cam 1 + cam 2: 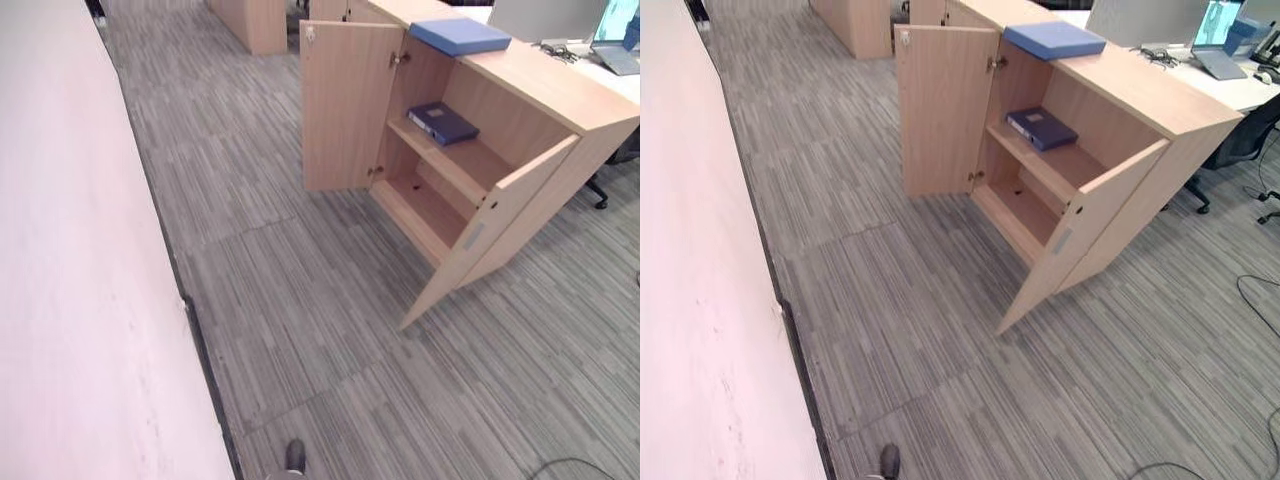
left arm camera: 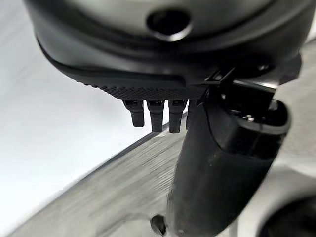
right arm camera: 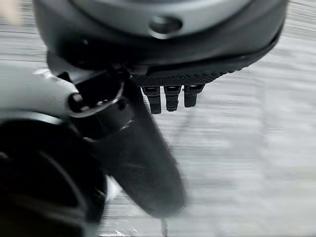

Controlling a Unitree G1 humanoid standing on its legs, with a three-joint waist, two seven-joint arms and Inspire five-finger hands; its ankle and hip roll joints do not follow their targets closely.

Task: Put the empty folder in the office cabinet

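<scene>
Left eye view showed the cabinet (image 1: pixel 520 90) at two o'clock, both doors swung wide to admit the light blue folder (image 1: pixel 460 36) lying flat on its top. My left hand (image 2: pixel 163 101) and right hand (image 3: pixel 173 91) hung with fingers straight, holding nothing, since I stood well apart from it.

left hand (image 2: pixel 163 59): black, glossy shell, ribbed edge, round hole
fingers (image 2: pixel 156 114): short black stubs
right hand (image 3: pixel 163 44): same black build
</scene>
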